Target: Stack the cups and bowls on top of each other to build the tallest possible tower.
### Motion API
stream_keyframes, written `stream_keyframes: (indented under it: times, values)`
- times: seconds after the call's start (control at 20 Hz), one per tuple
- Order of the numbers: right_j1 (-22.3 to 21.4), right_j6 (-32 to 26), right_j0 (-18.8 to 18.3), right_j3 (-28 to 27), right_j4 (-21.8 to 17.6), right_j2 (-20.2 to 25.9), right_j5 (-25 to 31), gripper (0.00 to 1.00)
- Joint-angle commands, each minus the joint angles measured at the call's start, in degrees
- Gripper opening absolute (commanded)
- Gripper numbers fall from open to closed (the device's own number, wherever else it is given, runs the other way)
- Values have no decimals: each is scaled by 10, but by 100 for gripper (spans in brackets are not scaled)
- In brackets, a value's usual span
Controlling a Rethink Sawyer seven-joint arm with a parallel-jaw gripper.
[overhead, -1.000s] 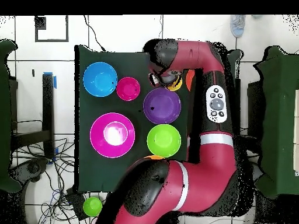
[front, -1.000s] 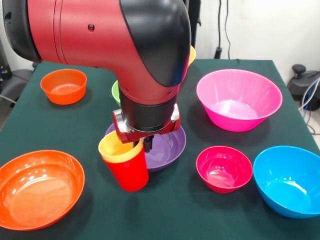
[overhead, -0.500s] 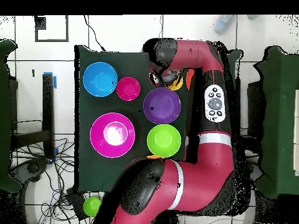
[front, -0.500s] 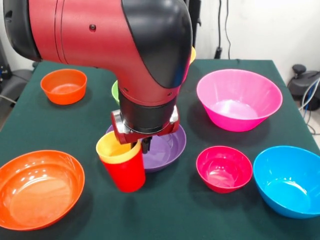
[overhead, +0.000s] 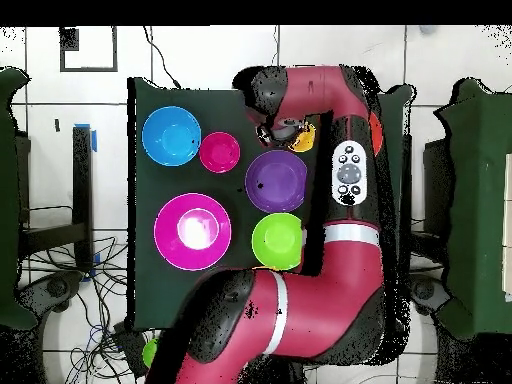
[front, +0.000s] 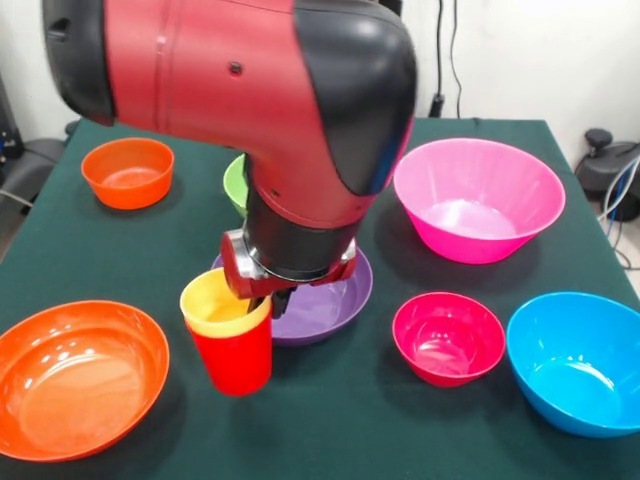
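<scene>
The yellow cup [front: 214, 303] sits nested in the red cup [front: 232, 360], and the pair leans slightly, just left of the purple bowl [front: 322, 296]. My gripper [front: 268, 297] comes down from the red and black arm and is shut on the yellow cup's right rim. From overhead the gripper [overhead: 282, 134] shows beside a sliver of the yellow cup [overhead: 304, 138], with the arm covering the rest. Whether the red cup's base touches the cloth I cannot tell.
Around the cups lie a large orange-red bowl [front: 75, 375], a small orange bowl [front: 127, 172], a green bowl [front: 235, 183] half behind the arm, a big magenta-pink bowl [front: 477, 198], a small crimson bowl [front: 447, 337] and a blue bowl [front: 580, 360].
The gripper has carried the nested cups leftward and a little toward the camera in the front view, away from the purple bowl's middle. The bowls have stayed put.
</scene>
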Motion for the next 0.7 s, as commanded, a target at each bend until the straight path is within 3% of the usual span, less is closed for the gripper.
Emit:
stream_keyframes:
  times: [0.05, 0.25, 0.7]
  values:
    - [28, -19, 36, -33, -56, -6, -29, 0]
    - [32, 1, 54, -38, -63, -18, -30, 0]
    - [47, -31, 76, -76, -70, -28, -11, 0]
